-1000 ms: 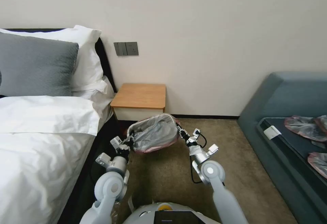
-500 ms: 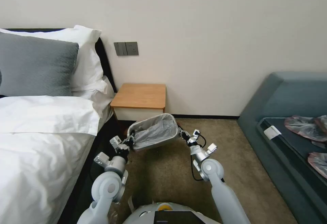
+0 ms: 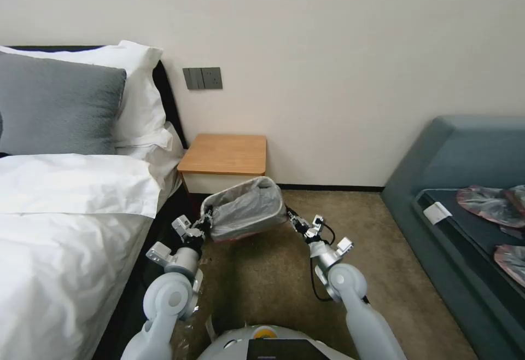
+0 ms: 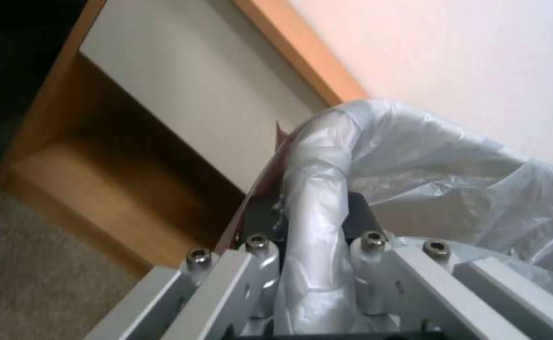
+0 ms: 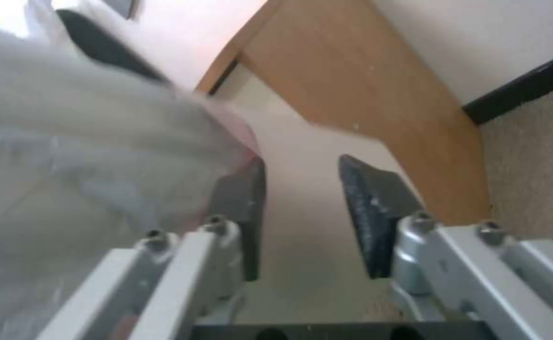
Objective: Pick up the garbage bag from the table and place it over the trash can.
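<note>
Bag-fitting step: you have left end effector pinching garbage bag rim; right end effector spread, empty. Next: seat rim squarely on trash can.

Your head cam sits high, looking forward and down at the nightstand against the wall, bed on the left, sofa on the right; both wrist cams look out along their own fingers from very close, aimed at that same nightstand; all three share the garbage bag.
</note>
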Robot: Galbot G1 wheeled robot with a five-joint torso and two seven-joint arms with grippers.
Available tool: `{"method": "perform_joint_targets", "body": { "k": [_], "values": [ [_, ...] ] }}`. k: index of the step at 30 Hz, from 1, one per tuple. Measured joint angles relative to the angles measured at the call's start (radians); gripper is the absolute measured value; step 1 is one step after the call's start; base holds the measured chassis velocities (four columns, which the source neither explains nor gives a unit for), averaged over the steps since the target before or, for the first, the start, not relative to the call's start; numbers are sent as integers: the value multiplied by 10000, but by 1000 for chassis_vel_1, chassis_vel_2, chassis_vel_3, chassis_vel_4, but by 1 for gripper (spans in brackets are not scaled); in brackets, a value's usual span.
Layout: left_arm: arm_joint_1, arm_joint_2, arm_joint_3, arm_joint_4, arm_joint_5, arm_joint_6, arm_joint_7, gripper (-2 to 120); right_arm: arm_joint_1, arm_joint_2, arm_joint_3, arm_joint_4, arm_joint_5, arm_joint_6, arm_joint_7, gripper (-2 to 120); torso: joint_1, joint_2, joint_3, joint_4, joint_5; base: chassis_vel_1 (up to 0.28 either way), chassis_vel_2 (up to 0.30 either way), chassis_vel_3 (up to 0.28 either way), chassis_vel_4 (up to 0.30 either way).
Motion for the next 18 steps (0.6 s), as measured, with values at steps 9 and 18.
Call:
{"method": "perform_joint_targets", "body": {
  "k": [9,18],
  "values": [
    [-115,136,-92,-15,202,-18,-42,7,-991,-524,479,1576,194,7,202,70,0,0,0,-2,2,0,0,0,0],
    [-17,281,106,238,1614,-177,367,7,-649,-2048,450,3793,898,94,920,96,0,0,0,-2,-4,0,0,0,0]
  ]
}}
